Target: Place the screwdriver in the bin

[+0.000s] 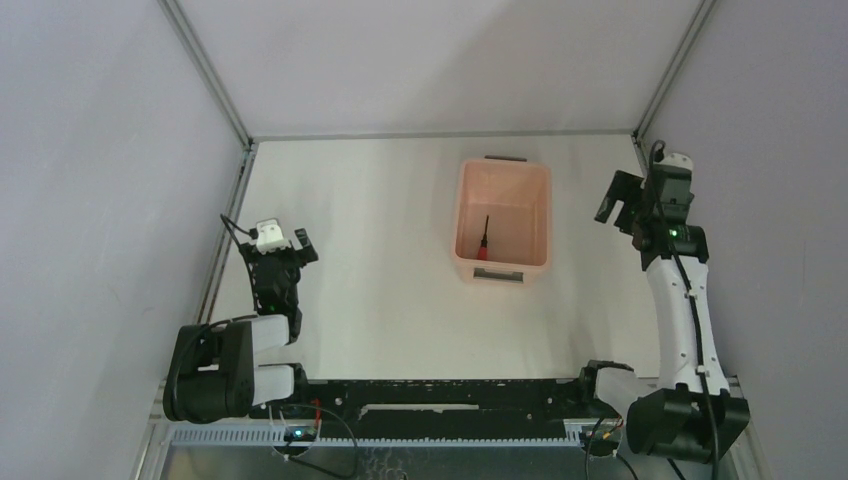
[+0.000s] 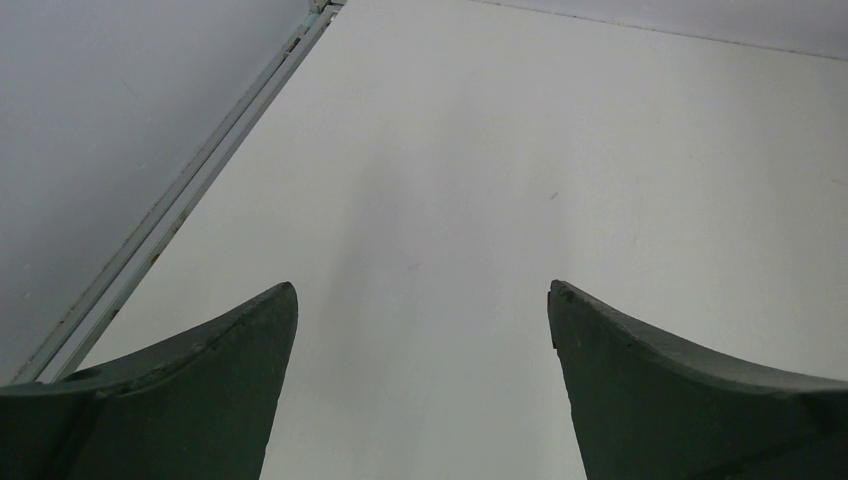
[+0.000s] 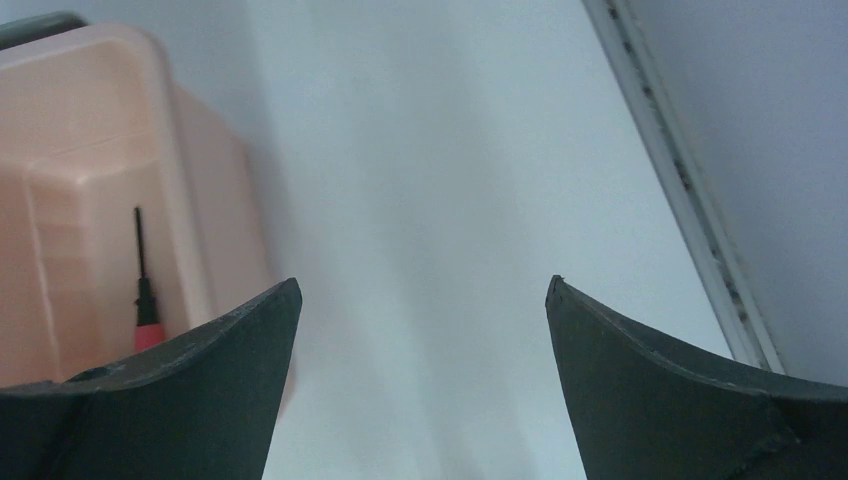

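The pale pink bin stands on the white table right of centre, a dark handle at each short end. The screwdriver, red handle and thin black shaft, lies on the bin's floor near its left wall. It also shows in the right wrist view, inside the bin. My right gripper is open and empty, raised to the right of the bin; in its own view only bare table lies between the jaws. My left gripper is open and empty at the far left, also seen in the left wrist view.
Grey walls enclose the table on three sides, with metal rails along the left and right edges. A black rail runs along the near edge between the arm bases.
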### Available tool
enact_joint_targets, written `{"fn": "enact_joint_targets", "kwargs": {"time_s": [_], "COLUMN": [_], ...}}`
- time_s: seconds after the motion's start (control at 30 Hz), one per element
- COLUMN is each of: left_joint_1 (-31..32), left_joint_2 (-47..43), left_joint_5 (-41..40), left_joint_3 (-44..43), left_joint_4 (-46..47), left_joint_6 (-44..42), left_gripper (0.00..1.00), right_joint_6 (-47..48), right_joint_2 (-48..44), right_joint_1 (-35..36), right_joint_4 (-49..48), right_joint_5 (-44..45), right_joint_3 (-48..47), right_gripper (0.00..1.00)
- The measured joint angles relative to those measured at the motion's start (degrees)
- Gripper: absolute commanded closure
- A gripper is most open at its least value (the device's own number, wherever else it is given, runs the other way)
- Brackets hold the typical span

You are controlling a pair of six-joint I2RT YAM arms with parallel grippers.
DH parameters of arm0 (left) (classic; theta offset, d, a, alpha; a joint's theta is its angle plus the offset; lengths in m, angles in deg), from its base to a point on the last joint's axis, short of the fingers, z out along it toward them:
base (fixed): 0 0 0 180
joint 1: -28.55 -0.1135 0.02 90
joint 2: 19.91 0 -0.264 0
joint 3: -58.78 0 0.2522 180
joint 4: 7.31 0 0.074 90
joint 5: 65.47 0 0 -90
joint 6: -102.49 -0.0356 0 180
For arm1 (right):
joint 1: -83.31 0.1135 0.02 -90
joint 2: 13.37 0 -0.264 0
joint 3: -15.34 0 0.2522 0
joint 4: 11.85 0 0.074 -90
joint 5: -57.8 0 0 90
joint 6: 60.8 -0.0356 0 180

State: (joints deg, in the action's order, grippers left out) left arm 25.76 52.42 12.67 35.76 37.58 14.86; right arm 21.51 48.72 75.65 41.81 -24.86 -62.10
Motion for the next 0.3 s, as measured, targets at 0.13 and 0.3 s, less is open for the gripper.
{"fn": "enact_joint_targets", "kwargs": {"time_s": [0.13, 0.3], "left_joint_1": [0.0, 0.0], "left_joint_2": [0.0, 0.0], "left_joint_5": [0.0, 0.0], "left_joint_3": [0.0, 0.0], "left_joint_4": [0.0, 0.0], "left_joint_6": [0.0, 0.0], "left_gripper": [0.00, 0.00], "right_joint_6": [0.8, 0.8], "right_joint_2": [-1.2, -1.0], "right_joint_1": [-2.4, -2.4], "right_joint_4": [-0.4, -2.0], "right_joint_5": [-0.8, -1.4], "right_joint_3": [0.6, 1.8], "right_gripper": [0.00, 0.00]}}
